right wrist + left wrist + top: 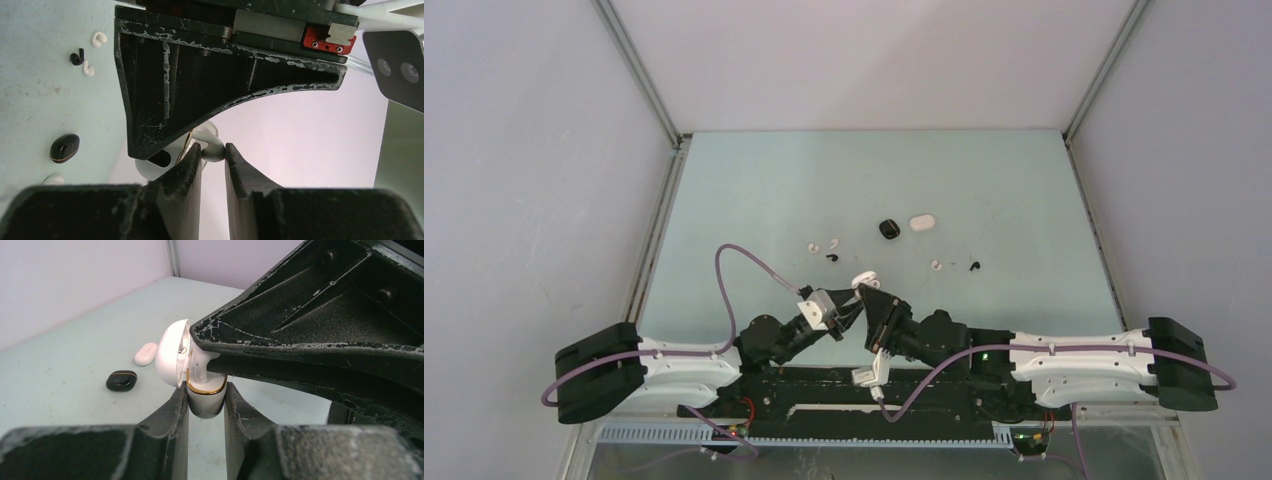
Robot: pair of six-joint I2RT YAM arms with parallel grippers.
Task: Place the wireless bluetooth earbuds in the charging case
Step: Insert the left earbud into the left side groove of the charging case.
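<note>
The insertion step is in hand. The left gripper is clamped on the lower half of a glossy white pebble-shaped charging case with a gold rim, held clear of the pale green table with its lid hinged open. The right gripper has its jaws nearly closed on a small white earbud and holds it right at the open case's mouth, touching or almost touching the inside.

The next move looks like a short push straight down into the socket, then letting go of the earbud without dragging it back out (the lid stands close beside the right finger, so there is little room to tilt).

Whether the open case's other socket is filled cannot be seen. Beyond the open case lie a closed black pebble-shaped case and, just beside it, a closed white pebble-shaped case; their contents are hidden. Loose on the table, beyond the open case and to its left, are two white earbuds and a black earbud. To its right lie another white earbud and another black earbud.
</note>
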